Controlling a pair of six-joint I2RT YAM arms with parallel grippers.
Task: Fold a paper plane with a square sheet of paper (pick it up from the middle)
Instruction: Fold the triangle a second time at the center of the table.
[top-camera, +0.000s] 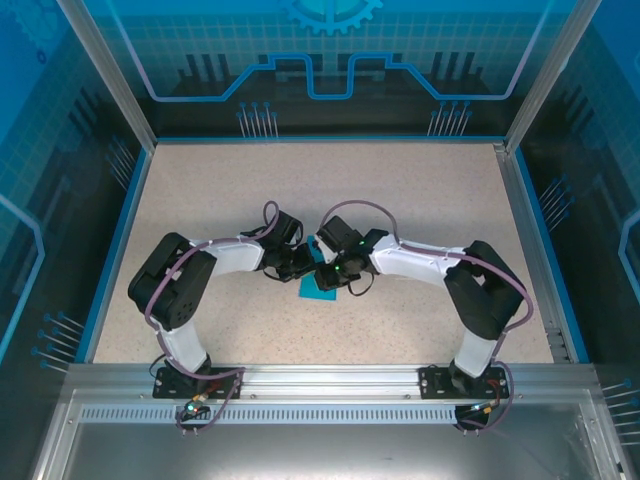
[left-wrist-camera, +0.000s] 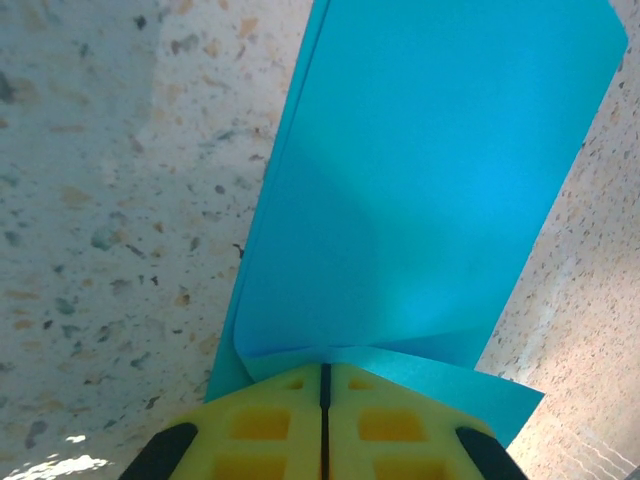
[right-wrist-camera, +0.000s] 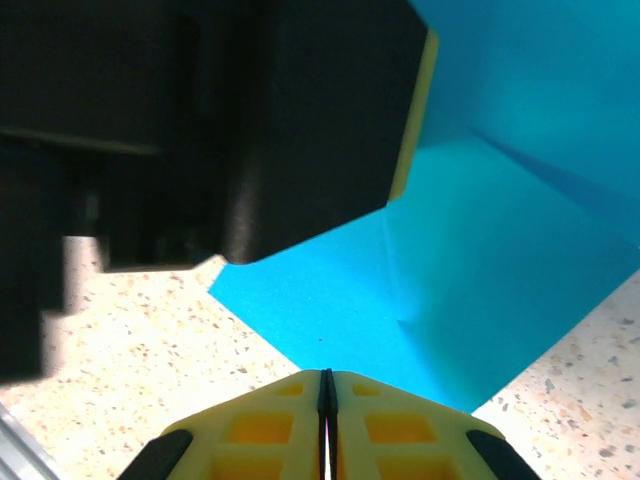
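Observation:
The square sheet of paper (top-camera: 321, 288) is teal-blue and partly folded, in the middle of the speckled table between the two wrists. My left gripper (top-camera: 303, 263) is shut on one edge of the sheet (left-wrist-camera: 420, 180), and creases run together at its yellow fingertips (left-wrist-camera: 324, 368). From the opposite side my right gripper (top-camera: 323, 264) is slightly open at a corner of the sheet (right-wrist-camera: 480, 280), which ends at its fingertips (right-wrist-camera: 326, 374). One flap stands up along a fold. The left gripper's black body and a yellow pad (right-wrist-camera: 426, 95) hang close above the sheet in the right wrist view.
The speckled table (top-camera: 300, 180) is ringed by a low blue rim and blue glass walls. A metal rail (top-camera: 330, 380) with both arm bases runs along the near edge. Both arms bend inward and nearly touch at the centre.

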